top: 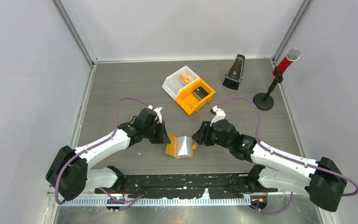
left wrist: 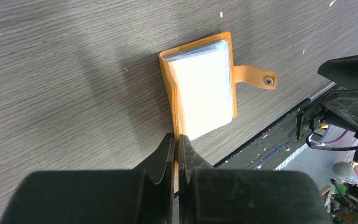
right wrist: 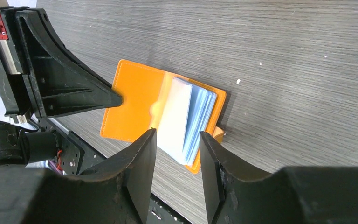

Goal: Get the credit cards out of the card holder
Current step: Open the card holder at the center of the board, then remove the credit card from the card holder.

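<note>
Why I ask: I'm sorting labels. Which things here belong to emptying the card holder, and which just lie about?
Job: card holder; left gripper, jaws shut on its cover; right gripper, jaws open short of its sleeves; what looks like a black card in the orange bin.
Lying about: white bin holding an orange block; metronome; microphone.

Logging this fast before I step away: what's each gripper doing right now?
Left gripper: closed on the cover edge of the card holder.
Right gripper: open, holding nothing.
</note>
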Controlling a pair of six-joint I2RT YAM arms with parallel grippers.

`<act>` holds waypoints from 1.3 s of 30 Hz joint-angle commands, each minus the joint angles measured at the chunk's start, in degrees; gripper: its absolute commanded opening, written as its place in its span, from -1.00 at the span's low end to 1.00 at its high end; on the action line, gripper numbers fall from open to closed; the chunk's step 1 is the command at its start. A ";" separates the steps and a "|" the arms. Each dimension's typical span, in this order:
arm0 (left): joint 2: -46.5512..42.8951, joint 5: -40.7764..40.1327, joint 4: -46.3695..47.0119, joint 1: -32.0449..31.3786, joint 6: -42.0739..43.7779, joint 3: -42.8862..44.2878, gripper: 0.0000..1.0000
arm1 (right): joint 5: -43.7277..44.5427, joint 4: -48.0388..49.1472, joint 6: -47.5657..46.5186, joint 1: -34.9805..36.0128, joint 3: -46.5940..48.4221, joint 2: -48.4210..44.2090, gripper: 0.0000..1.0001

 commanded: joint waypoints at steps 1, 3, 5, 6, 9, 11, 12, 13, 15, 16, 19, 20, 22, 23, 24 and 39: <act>-2.26 -0.73 1.85 -0.37 -1.10 -1.08 -1.00 | -0.74 1.20 0.63 -0.12 2.69 0.56 -0.07; -2.61 -1.08 1.97 -0.38 -1.31 -1.47 -1.00 | -2.81 2.66 1.55 -0.16 2.83 3.22 -0.08; -2.87 -0.99 2.46 -0.39 -1.68 -1.93 -1.00 | -6.11 5.87 2.56 0.05 3.11 6.33 -0.08; -3.01 -0.87 2.85 -0.50 -1.91 -2.31 -1.00 | -6.70 7.49 2.75 0.46 3.17 7.36 -0.07; -3.34 -0.73 4.01 -0.37 -2.49 -3.42 -1.00 | -8.02 10.05 3.12 1.03 3.19 12.35 -0.03; -3.26 -0.61 4.47 -0.45 -2.61 -3.93 -1.00 | -8.96 11.53 3.07 1.06 3.24 15.23 0.00; -3.26 -0.51 4.61 -0.43 -2.69 -4.11 -1.00 | -9.79 12.53 3.00 1.06 3.27 16.12 0.00; -3.25 -0.39 4.85 -0.45 -2.70 -4.33 -1.00 | -10.21 13.33 3.09 1.07 3.28 17.82 0.00; -3.40 -0.30 5.28 -0.43 -2.86 -4.67 -1.00 | -10.99 14.28 3.51 1.07 3.24 19.91 0.00; -3.57 -0.25 5.55 -0.49 -2.94 -4.83 -1.00 | -11.37 14.59 3.81 1.07 3.16 20.88 0.00; -3.95 -0.28 6.01 -0.43 -3.13 -5.31 -1.00 | -11.70 15.72 4.37 1.07 2.75 22.11 -0.04; -4.16 -0.28 6.07 -0.43 -3.14 -5.43 -1.00 | -11.75 15.84 4.55 1.07 2.71 22.46 -0.05; -4.34 -0.31 6.30 -0.51 -3.22 -5.66 -1.00 | -11.88 16.07 4.86 1.07 2.60 22.89 -0.06; -4.48 -0.26 6.45 -0.45 -3.23 -5.83 -1.00 | -12.04 16.28 5.04 1.07 2.52 22.98 -0.06; -4.44 -0.28 6.63 -0.44 -3.35 -5.96 -1.00 | -12.47 16.68 5.31 1.11 2.51 23.14 -0.06; -4.06 0.73 8.91 -0.44 -5.19 -7.18 -1.00 | -16.41 22.13 5.95 3.20 2.57 21.50 -0.14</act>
